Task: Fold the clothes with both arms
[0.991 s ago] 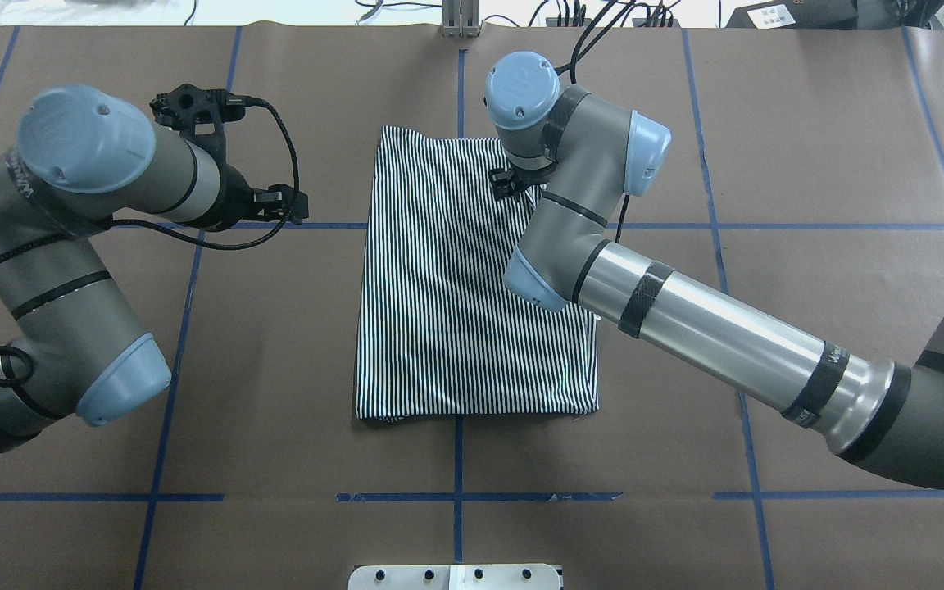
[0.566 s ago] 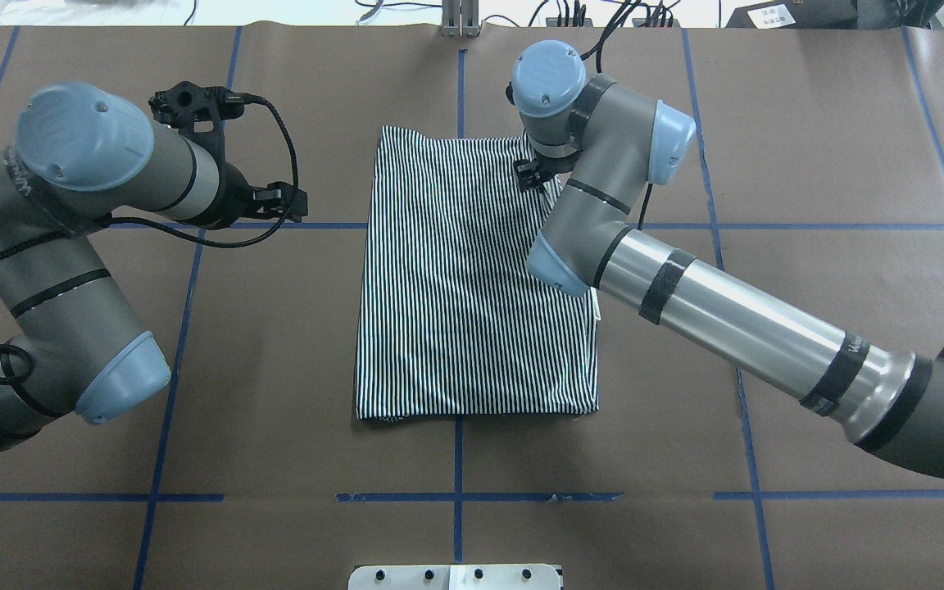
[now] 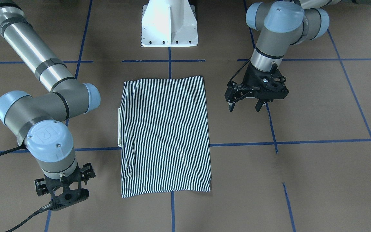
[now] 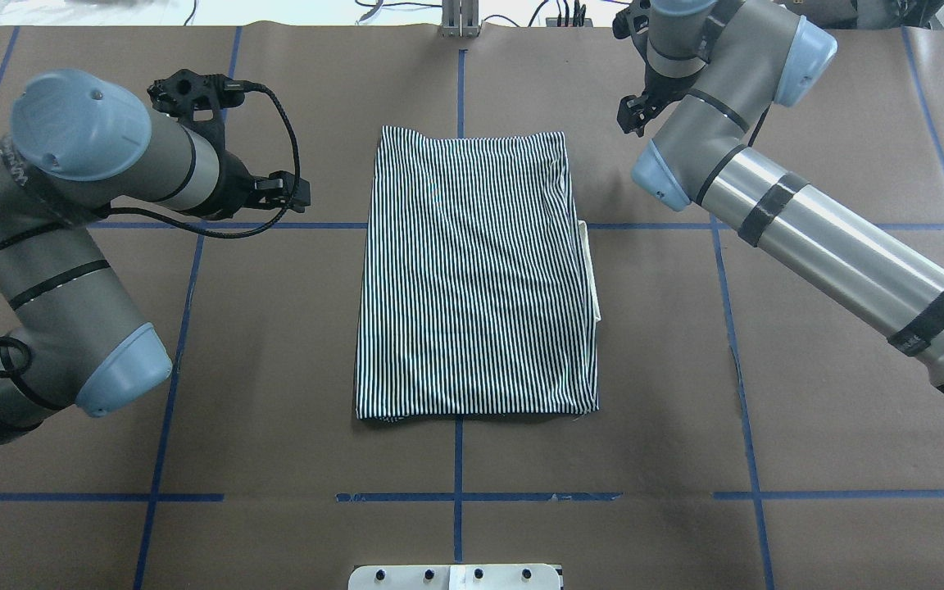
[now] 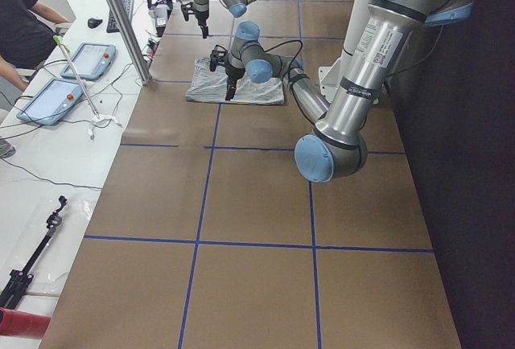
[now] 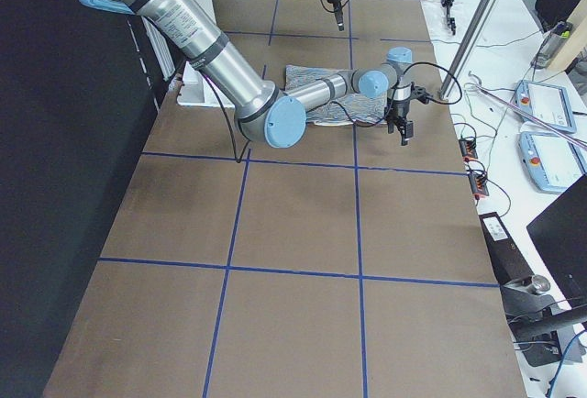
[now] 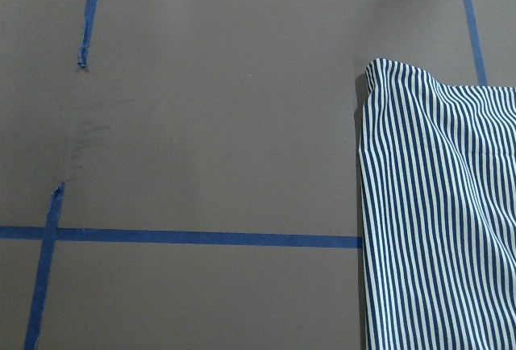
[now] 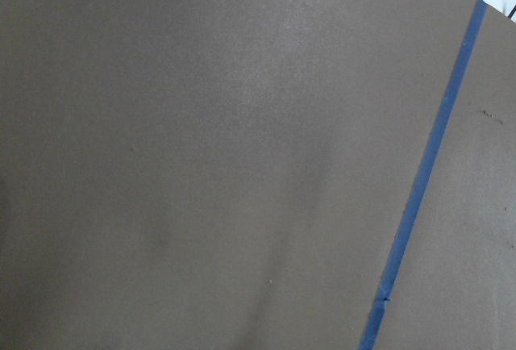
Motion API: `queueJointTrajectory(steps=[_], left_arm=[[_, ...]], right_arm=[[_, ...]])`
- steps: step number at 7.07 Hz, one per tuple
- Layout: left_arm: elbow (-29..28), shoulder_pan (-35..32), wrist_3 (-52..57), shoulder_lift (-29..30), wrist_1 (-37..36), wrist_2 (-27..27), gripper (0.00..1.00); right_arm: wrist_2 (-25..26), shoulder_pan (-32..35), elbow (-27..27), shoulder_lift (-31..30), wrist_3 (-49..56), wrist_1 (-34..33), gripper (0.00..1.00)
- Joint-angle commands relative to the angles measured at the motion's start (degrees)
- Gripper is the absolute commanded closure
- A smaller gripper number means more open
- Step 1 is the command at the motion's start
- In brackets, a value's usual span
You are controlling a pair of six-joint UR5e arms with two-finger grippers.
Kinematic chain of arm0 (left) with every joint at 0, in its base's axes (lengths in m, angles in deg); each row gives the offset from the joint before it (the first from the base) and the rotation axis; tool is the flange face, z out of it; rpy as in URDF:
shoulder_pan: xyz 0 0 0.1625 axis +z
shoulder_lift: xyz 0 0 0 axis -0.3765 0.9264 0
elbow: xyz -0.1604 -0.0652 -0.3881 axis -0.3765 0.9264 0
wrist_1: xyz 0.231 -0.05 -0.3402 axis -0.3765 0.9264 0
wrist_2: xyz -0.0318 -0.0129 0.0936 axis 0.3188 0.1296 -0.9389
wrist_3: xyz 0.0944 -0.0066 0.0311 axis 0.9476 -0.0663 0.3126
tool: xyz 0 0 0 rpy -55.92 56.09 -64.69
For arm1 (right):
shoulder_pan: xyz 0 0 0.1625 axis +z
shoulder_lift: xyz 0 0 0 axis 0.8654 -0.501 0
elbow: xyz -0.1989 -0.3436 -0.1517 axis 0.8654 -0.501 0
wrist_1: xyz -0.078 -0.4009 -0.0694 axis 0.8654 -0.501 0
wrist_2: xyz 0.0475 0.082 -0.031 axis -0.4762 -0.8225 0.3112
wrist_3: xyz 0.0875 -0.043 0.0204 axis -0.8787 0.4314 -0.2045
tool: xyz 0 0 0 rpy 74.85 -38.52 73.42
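Left arm (image 4: 54, 213) comes in bent at the left of the overhead view, with its left gripper (image 3: 244, 108) hanging above bare table (image 4: 275, 369), off the shirt's left edge near the far corner and not touching the cloth. Its fingers (image 3: 230, 106) are spread wide with nothing between them (clearest in the front-facing view). The left wrist camera catches only a shirt corner at its right side, with brown surface and blue tape lines (image 4: 456, 459) elsewhere. The polo shirt (image 4: 472, 270) is at table centre, folded into a flat, neat rectangle with the stripes running the long way. A thin cream collar edge (image 4: 592, 274) pokes out along its right side. Right arm (image 4: 808, 221) stretches in from the lower right toward the far edge. The right gripper (image 6: 401, 134) points down over bare table past the shirt's far right corner, clear of the fabric. In the right-side view its two fingers look parted and hold nothing. The right wrist camera shows only brown surface and one tape line. White pedestal base (image 3: 169, 22) sits at the robot's edge of the table.
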Motion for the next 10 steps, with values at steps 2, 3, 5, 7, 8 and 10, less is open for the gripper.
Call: queueJointTrajectory(steps=[2, 3, 5, 7, 8, 10], left_arm=[[1.87, 0.65, -12.53, -0.5, -0.02, 7.31, 0.0], [1.96, 5.44, -24.96, -0.33, -0.01, 6.55, 0.0], [1.18, 16.61, -38.84, 1.33, -6.31, -3.42, 0.0], [0.21, 21.73, -45.09, 3.28, -11.88, -6.62, 0.0], [-2.14, 22.01, -46.43, 4.76, -11.88, -6.9, 0.0], [-5.76, 23.32, -48.19, 6.61, -11.79, -8.21, 0.0]], right_arm=[[-6.98, -2.79, 12.84, -3.12, -13.2, -6.17, 0.0], [-7.6, -5.16, 19.59, -7.14, -20.22, -6.72, 0.0], [-9.0, -8.77, 29.46, -12.87, -32.97, -6.72, 0.0], [-10.34, -10.88, 36.75, -17.87, -41.0, -6.64, 0.0], [-10.34, -11.07, 38.28, -18.86, -41.2, -6.72, 0.0], [-10.16, -11.16, 38.29, -18.96, -41.21, -6.72, 0.0]])
